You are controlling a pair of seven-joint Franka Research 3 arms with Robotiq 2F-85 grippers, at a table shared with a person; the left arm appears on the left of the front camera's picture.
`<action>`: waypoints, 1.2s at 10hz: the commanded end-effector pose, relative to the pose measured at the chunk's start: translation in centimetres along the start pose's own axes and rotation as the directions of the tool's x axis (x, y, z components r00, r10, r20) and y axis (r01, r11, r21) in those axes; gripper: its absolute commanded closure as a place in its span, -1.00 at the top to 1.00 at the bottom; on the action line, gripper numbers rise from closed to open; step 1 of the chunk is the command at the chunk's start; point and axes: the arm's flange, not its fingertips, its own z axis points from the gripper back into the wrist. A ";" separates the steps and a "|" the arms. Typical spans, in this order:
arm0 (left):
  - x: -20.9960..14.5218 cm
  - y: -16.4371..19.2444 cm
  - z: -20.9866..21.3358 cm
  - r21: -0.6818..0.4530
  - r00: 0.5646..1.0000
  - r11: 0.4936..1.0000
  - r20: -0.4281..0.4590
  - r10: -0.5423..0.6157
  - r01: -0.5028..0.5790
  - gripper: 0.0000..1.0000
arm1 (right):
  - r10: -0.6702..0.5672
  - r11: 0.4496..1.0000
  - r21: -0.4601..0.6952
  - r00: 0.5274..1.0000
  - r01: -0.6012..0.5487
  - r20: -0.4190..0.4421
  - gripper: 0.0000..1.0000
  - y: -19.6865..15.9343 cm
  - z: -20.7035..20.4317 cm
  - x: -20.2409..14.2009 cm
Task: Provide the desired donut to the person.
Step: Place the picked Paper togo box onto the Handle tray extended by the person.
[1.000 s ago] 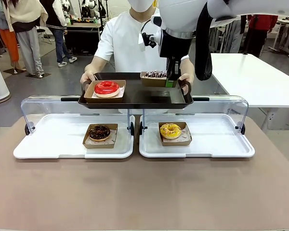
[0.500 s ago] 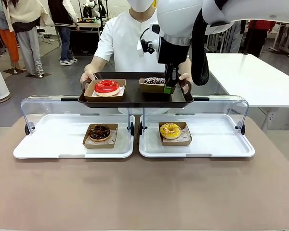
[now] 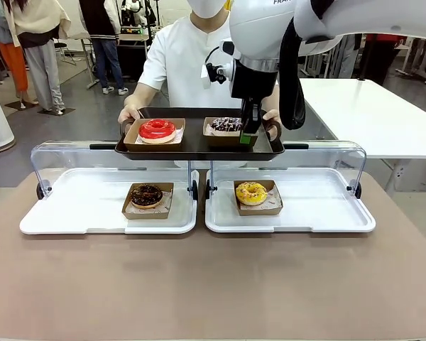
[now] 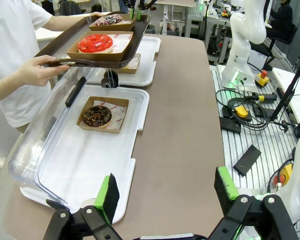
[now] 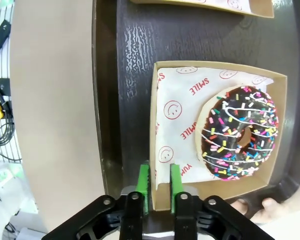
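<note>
Shifted since a second ago: sprinkled donut box [image 3: 226, 127] now lower and nearer the red one, resting on the dark tray [image 3: 199, 148] with the right gripper [image 3: 246, 136] at its near wall, background walkers drifted too. Left to right: left gripper [image 4: 165, 192] parked wide apart and grasping nothing off to the left beyond the left white tray [image 4: 80, 165], chocolate donut [image 3: 147, 194] in its box on that tray; red donut [image 3: 157, 129] at the tray's 9 o'clock side; sprinkled donut [image 5: 240, 131] at 3 o'clock within its box, green pads [image 5: 143, 186] straddling the cardboard wall at 6 o'clock with a slim gap either side, seemingly letting go though contact on one pad cannot be ruled out; yellow donut [image 3: 250, 192] on the right white tray [image 3: 326, 213]. Person [image 3: 192, 64] at 12 o'clock, hands on both tray handles. Risk, as a guess: pad catching the box wall on withdrawal, dragging or tipping the box, or nudging the hand-held tray. Tray rim close at 6 o'clock, person's fingers [image 5: 250, 206] just beside the box corner; free room only straight up and back.
</note>
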 end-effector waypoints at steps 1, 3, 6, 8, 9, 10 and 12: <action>0.1 -0.1 0.2 0.003 1.000 1.000 0.018 -0.010 0.010 1.00 | -0.020 1.000 0.009 1.000 0.020 0.022 -0.49 0.5 -0.1 -0.3; 0.1 -0.1 0.2 0.003 1.000 1.000 0.018 -0.010 0.010 1.00 | -0.019 1.000 0.006 0.999 0.018 0.028 -0.10 0.4 0.1 -0.4; 0.1 -0.1 0.2 0.003 1.000 1.000 0.018 -0.010 0.010 1.00 | -0.014 1.000 0.012 1.000 0.013 0.026 0.38 0.5 0.1 -0.4; 0.1 -0.1 0.2 0.003 1.000 1.000 0.018 -0.010 0.010 1.00 | -0.013 1.000 0.011 1.000 0.012 0.027 0.78 0.5 0.3 -0.5; 0.1 -0.1 0.2 0.003 1.000 1.000 0.018 -0.010 0.010 1.00 | -0.008 1.000 0.012 1.000 0.008 0.024 1.00 0.7 0.4 -0.5; 0.1 -0.1 0.2 0.003 1.000 1.000 0.018 -0.010 0.010 1.00 | 0.005 1.000 0.015 1.000 -0.005 0.023 1.00 1.0 0.8 -0.4; 0.1 -0.1 0.2 0.003 1.000 1.000 0.018 -0.010 0.010 1.00 | 0.080 0.995 0.061 0.997 -0.080 0.003 0.99 2.8 3.4 -0.3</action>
